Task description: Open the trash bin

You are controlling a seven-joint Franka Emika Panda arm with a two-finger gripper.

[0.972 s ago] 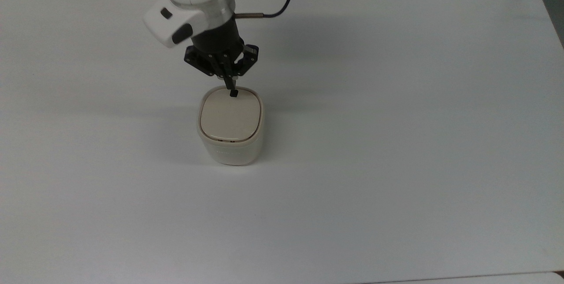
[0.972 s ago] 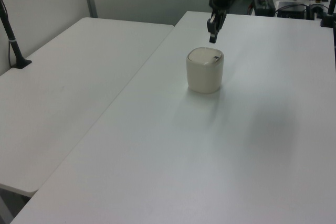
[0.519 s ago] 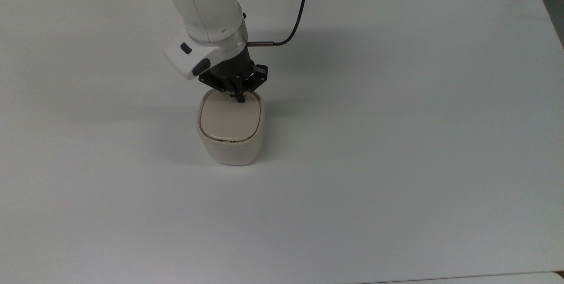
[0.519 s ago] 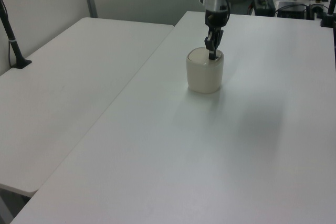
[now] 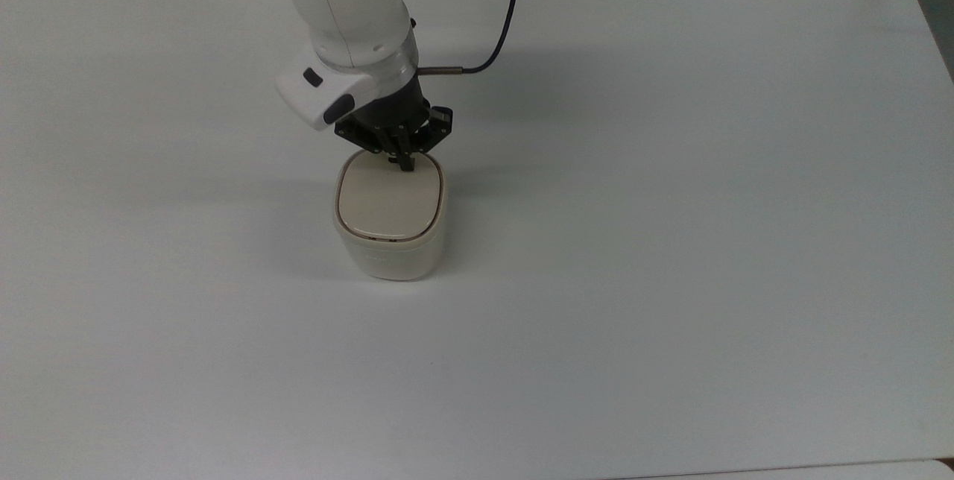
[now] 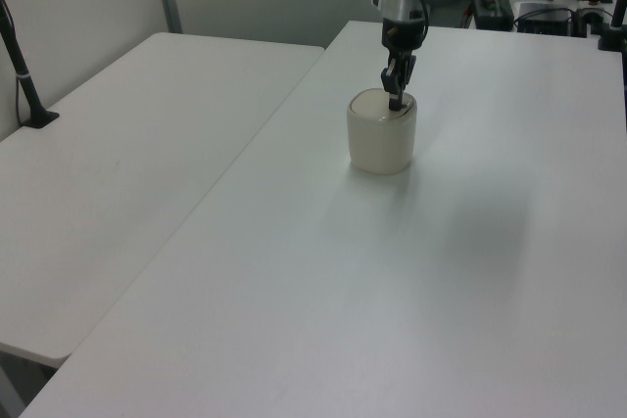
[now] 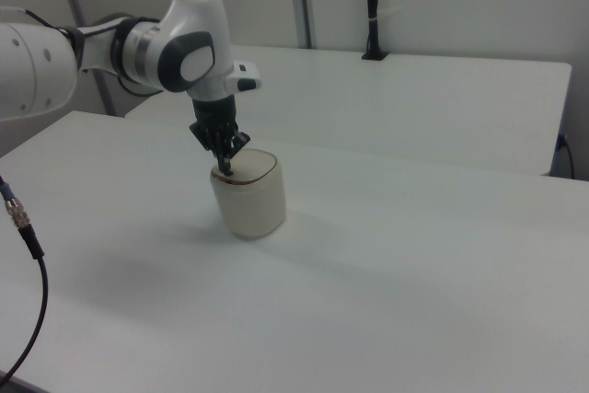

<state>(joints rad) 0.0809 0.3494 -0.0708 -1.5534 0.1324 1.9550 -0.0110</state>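
Top view, left to right: bare white table [image 5: 671, 241]; the trash bin [image 5: 390, 230] stands left of centre; its beige lid [image 5: 387, 200] lies flat and seated all round, so not yet open. The Panda arm [image 5: 346, 10] comes down from the top edge. The gripper [image 5: 406, 165] is at the lid's far edge, on the arm's side, a little right of the lid's middle line.

Fingers look drawn together into one dark tip, nothing held between them. The tip meets the lid surface, as far as I can judge, at the spot near that edge; whether it is pressing or only touching I cannot tell.

Left view: the gripper [image 6: 395, 102] comes straight down onto the right-hand rear part of the bin [image 6: 382, 139].

Right view: the gripper [image 7: 225, 170] sits at the left rim of the bin [image 7: 248, 195], wrist roughly vertical.

Key relation: the bin is directly under the tip, not beside it. The bin is rounded-square, with no marked long axis. My reading: a downward push at this edge, the same edge then free to rise.
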